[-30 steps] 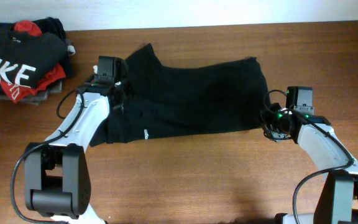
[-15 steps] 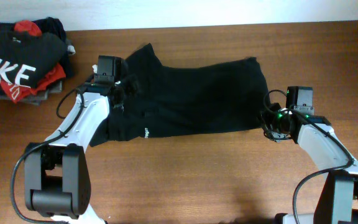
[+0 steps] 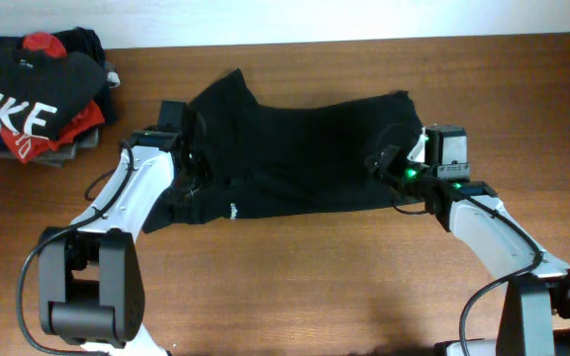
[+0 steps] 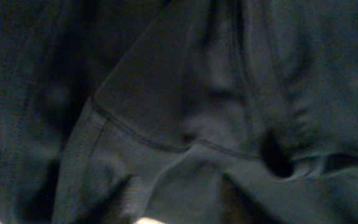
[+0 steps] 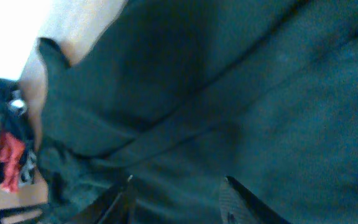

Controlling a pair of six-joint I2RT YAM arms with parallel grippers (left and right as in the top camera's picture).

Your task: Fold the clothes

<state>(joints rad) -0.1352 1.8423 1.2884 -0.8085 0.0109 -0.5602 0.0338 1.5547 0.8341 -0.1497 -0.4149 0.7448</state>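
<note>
Thin, soft, matt black cloth with stitched seams is noted for the T-shirt (image 3: 305,158). Smooth brown wood is recorded for the table (image 3: 295,287).

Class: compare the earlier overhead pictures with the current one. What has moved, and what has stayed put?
The right gripper swung left, from beside the right edge of the T-shirt to over it; that edge's lower corner stayed about where it was. The left gripper slid slightly toward its base. Whether either holds cloth is unclear. The folded pile and the shirt's middle stayed put.
</note>
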